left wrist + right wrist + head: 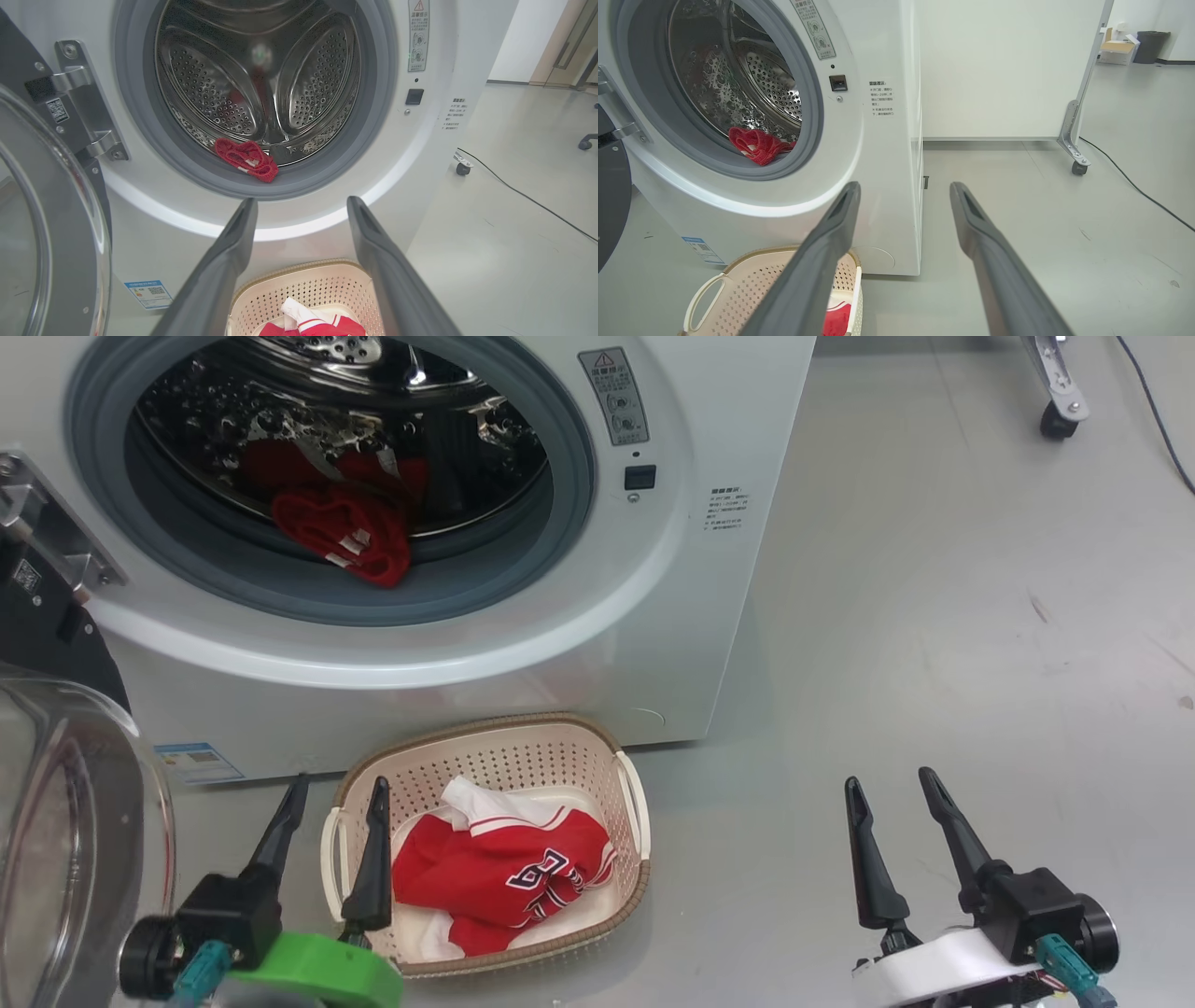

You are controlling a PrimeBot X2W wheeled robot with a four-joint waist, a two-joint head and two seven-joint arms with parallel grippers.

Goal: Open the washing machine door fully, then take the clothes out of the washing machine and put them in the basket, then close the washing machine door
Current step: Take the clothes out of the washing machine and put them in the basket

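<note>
Ahead of the left jaws, a red garment (246,158) is lying at the drum's (261,70) lip, the basket (308,287) sitting beneath for short drops; left and right jaws are gaping wide, empty.

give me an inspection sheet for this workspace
surface: grey floor, a few small marks
job's things: washer with door swung wide open at the left; red garment lies at the drum's front lip; basket on the floor before the washer holds a red and white jersey
clutter: nothing seen
end effectors: left end effector open and empty, over the basket's left side; right end effector open and empty, over bare floor right of the basket
cables: black cable runs across the floor at the right
surroundings: white panel on casters right of the washer; box and dark bin far behind
</note>
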